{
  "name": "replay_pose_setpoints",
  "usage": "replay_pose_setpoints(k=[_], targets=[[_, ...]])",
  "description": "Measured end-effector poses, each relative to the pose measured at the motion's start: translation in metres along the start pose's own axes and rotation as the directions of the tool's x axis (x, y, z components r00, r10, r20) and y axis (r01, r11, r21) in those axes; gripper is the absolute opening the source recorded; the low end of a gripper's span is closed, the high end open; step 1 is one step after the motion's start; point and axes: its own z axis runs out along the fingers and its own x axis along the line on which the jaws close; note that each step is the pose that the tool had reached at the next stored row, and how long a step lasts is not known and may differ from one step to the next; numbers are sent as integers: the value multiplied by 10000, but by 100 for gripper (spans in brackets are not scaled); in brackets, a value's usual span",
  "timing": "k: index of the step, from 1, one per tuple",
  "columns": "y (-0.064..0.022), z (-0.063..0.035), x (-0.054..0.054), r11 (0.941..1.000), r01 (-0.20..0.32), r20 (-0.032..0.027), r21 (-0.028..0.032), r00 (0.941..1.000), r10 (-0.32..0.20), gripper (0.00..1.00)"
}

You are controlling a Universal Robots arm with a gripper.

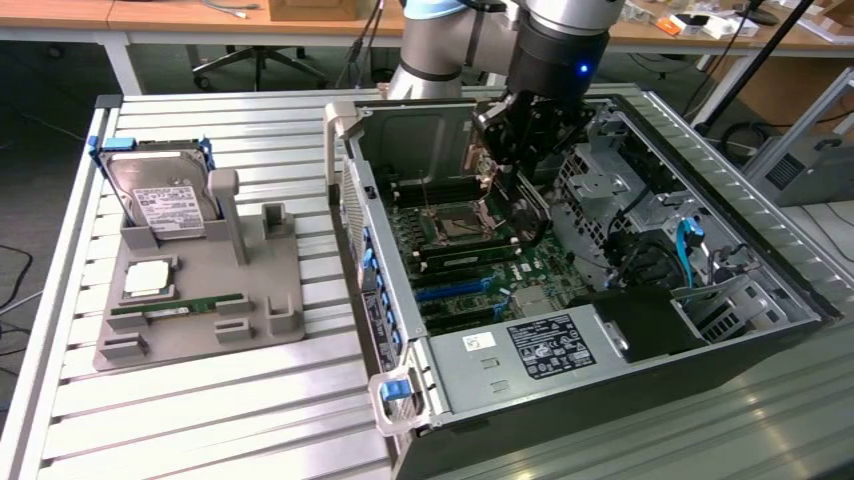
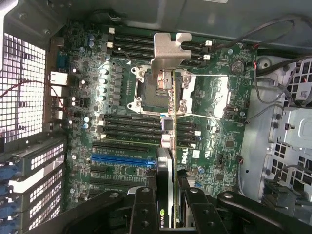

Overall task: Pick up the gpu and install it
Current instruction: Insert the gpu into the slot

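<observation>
Well, the arm is reaching down into the open computer case (image 1: 350,200), which lies on its side on the slatted table (image 1: 200,420). Its gripper (image 1: 514,150) is clamped narrowly on the gpu (image 1: 497,172), black fingers (image 2: 145,204) pressing either face of the thin card. The card hangs on edge below the gripper, inside the case and over the motherboard (image 2: 219,97).

From the wrist view the gpu (image 2: 169,114) shows as a slim line running away from the gripper (image 2: 168,197), with its silvery bracket at the far end. It crosses over the empty processor socket (image 2: 146,87) and the dark memory slots beside it. A blue slot (image 2: 122,159) on the board sits off to one side of the card, near the gripper. I cannot tell whether the card's lower edge touches the board.

Over at the exterior view's left, well apart from the case, a grey holder (image 1: 267,300) stands on the table. It carries a silver hard drive (image 1: 163,200) propped upright, a square processor chip (image 1: 147,277) lying flat, and a slim green memory stick (image 1: 180,307) in its groove. A labelled power supply (image 1: 534,350) fills the case's near end.
</observation>
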Motion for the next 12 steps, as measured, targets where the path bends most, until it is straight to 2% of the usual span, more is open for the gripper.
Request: replay_pose_setpoints(k=[12], targets=[[0,0,0,9980,632,29,-17,9980,-632,27]])
